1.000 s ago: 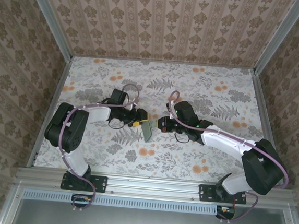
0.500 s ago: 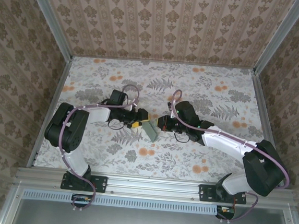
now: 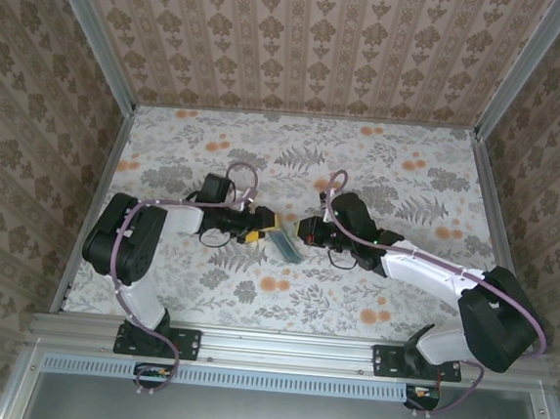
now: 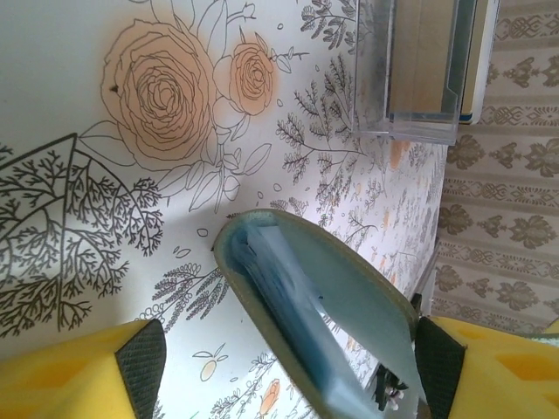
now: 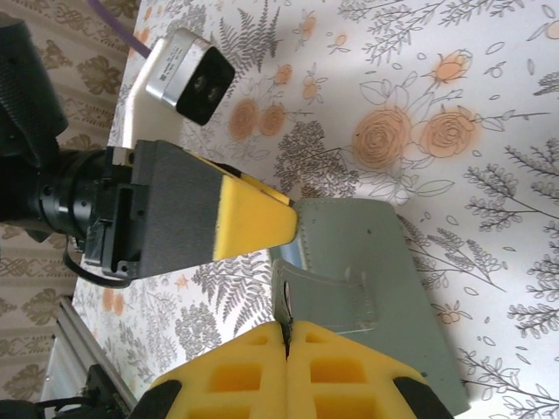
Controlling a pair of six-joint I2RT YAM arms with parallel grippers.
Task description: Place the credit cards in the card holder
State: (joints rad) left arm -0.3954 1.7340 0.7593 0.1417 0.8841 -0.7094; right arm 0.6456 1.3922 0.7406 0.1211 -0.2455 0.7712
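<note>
Card holder (image 5: 376, 253) near the middle of the table (image 3: 382, 169) — one gripper on it, the other spread around it.
The right gripper (image 5: 286, 349) has its yellow fingers pressed together on a thin flap at the sage-green holder's edge, pinching it. The left gripper (image 4: 288, 349) stands with its jaws wide apart, and the holder lies between them, slightly parted so its paler blue-green inside shows. The holder lies slightly towards the table's near edge — whether it touches either left finger I cannot tell.
</note>
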